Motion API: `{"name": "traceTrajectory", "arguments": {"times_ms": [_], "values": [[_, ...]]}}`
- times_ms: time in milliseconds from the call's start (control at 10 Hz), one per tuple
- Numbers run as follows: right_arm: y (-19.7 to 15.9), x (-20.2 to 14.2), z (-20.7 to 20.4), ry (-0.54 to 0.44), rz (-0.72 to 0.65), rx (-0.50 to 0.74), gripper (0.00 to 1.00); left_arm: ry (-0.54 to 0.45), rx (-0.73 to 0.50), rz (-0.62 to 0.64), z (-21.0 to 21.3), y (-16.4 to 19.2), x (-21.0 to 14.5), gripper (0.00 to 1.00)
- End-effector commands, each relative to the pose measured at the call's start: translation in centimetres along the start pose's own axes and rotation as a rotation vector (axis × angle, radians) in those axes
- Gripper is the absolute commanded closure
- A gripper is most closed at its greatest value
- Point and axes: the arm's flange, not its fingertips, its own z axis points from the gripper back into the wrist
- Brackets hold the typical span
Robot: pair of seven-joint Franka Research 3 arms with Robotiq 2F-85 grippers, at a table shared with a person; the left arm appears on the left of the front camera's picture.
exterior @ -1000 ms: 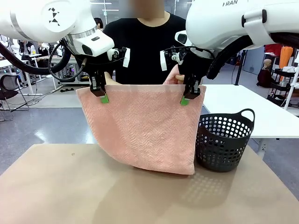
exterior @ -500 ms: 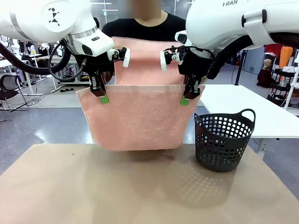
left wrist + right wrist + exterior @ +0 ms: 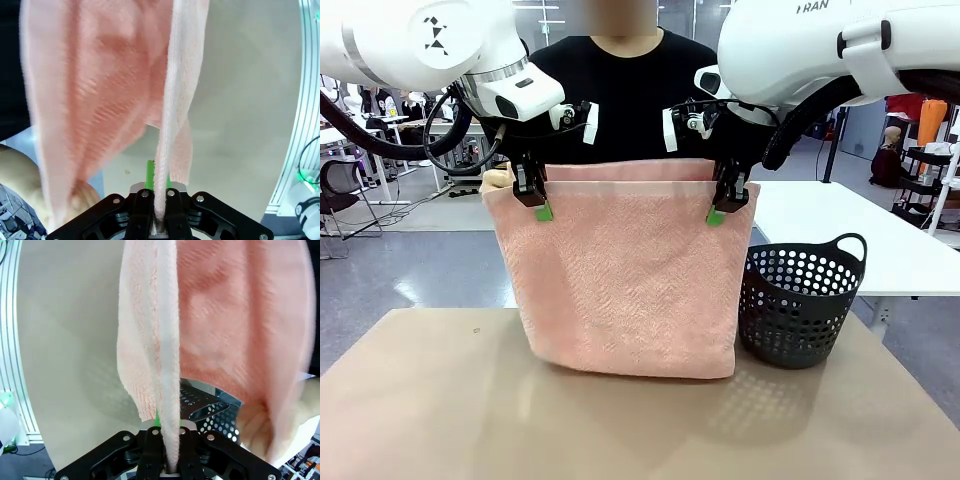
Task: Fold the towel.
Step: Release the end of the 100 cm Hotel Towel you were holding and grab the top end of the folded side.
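The pale pink towel (image 3: 625, 275) hangs doubled over above the tan table (image 3: 430, 400), its lower fold just above the tabletop. My left gripper (image 3: 537, 200) is shut on the towel's upper left corner. At the upper right corner my right gripper (image 3: 722, 205) is shut on it too. Behind the near layer a second layer's top edge shows, brought up by the person's hand (image 3: 498, 179) at the left. In the left wrist view the towel (image 3: 170, 100) runs down from between my fingers, with the person's hand (image 3: 20, 185) beside it. The right wrist view shows the towel (image 3: 167, 365) clamped edge-on.
A dark grey perforated basket (image 3: 798, 305) stands on the table right of the towel, close to its lower right corner. The person in black stands at the far side behind the towel. A white table (image 3: 860, 235) lies beyond at the right.
The person swung the towel's lower half up behind the near layer and brought its edge down level with my grippers. The towel now hangs doubled. Neither arm has moved.
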Motion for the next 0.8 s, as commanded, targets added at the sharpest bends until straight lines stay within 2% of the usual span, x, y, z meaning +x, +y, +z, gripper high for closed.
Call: {"name": "traceTrajectory", "arguments": {"times_ms": [0, 700], "values": [[-0.01, -0.02, 0.03, 0.002, 0.002, -0.002, 1.0, -0.001, 0.002, 0.001, 0.1, 0.03, -0.07, 1.0], [-0.01, -0.02, 0.03, 0.002, 0.002, -0.002, 1.0, -0.001, 0.002, 0.001, 0.1, 0.03, -0.07, 1.0]]}}
